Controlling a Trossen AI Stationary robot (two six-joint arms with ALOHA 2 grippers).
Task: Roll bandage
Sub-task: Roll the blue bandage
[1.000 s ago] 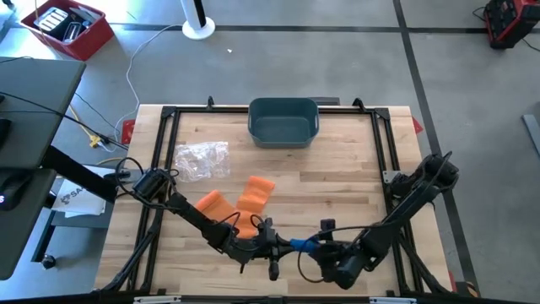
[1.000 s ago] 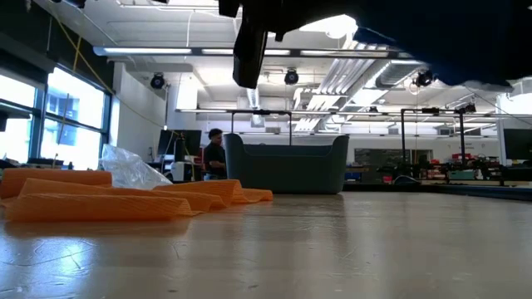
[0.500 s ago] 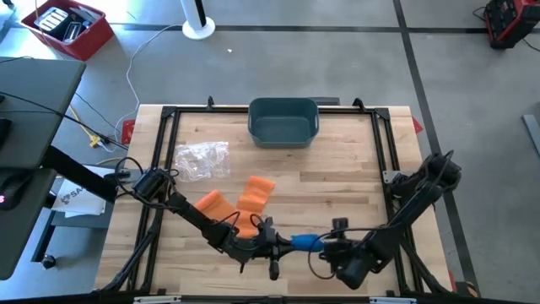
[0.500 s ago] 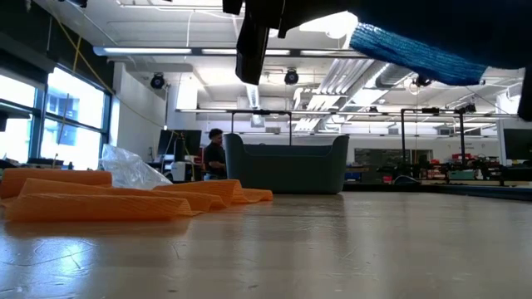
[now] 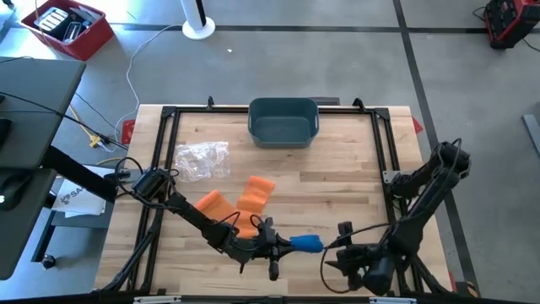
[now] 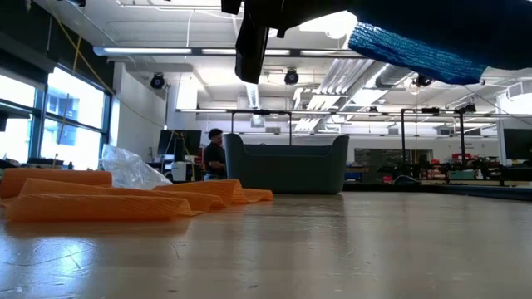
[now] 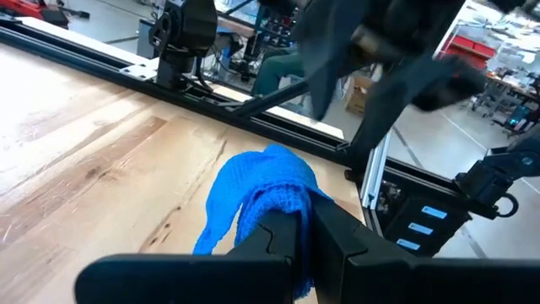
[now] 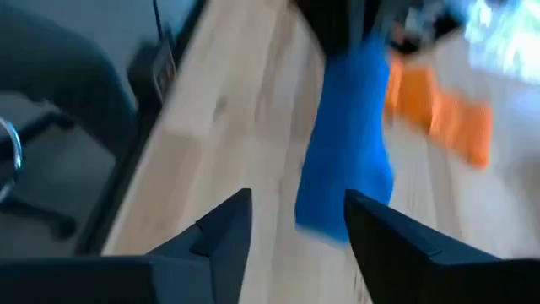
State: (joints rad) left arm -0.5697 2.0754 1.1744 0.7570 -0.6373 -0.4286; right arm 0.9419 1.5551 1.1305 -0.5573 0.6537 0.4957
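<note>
The left gripper [image 5: 283,243] sits near the table's 6 o'clock edge, its fingers [image 7: 337,245] pinched tight on the blue bandage [image 5: 305,243], which hangs above the wood in a loose bunch rather than a neat roll. The right gripper [image 5: 337,257] hovers just off the bandage's free end, toward 5 o'clock, with its fingers [image 8: 221,228] half open and closing.

The risk is that the loose folds sag or unwind: only one pinch holds the cloth, and the tail droops in the left wrist view. If the right gripper closes off-centre it may catch a single layer and pull the bunch apart. The orange bandages [image 5: 240,203], at 10 o'clock from the left gripper, lie near enough to be snagged.
</note>
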